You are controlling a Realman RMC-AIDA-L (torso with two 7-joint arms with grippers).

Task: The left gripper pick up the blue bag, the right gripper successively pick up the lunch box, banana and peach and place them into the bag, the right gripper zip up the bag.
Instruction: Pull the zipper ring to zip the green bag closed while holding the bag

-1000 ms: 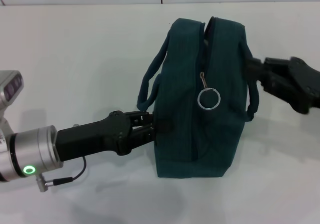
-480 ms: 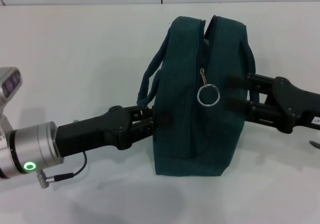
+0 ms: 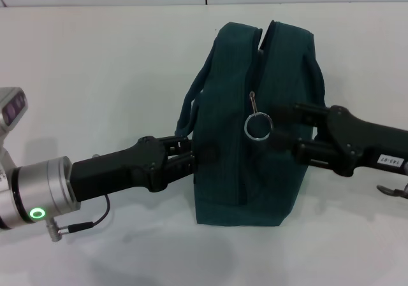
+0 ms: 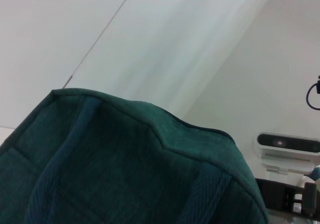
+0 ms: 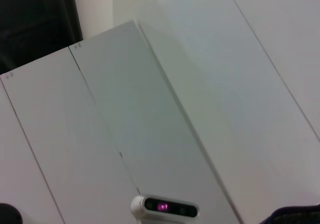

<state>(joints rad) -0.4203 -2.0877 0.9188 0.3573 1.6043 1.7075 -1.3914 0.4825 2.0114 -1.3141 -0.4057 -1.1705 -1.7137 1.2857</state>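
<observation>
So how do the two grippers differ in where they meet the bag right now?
The left gripper comes in low against the bag's left side, by the handle loop; the right gripper comes in higher from the other side, its fingers open beside the zipper ring. The right arm bears a white label; the left wrist shows a green light. Both are black.

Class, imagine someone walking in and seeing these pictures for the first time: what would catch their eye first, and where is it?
First, the dark teal bag upright mid-table, flanked by two black arms. The left gripper presses against its left side by a handle loop, while the right gripper reaches in from the right, its jaws beside the silver zipper ring. The zip gapes open only at the top.
</observation>
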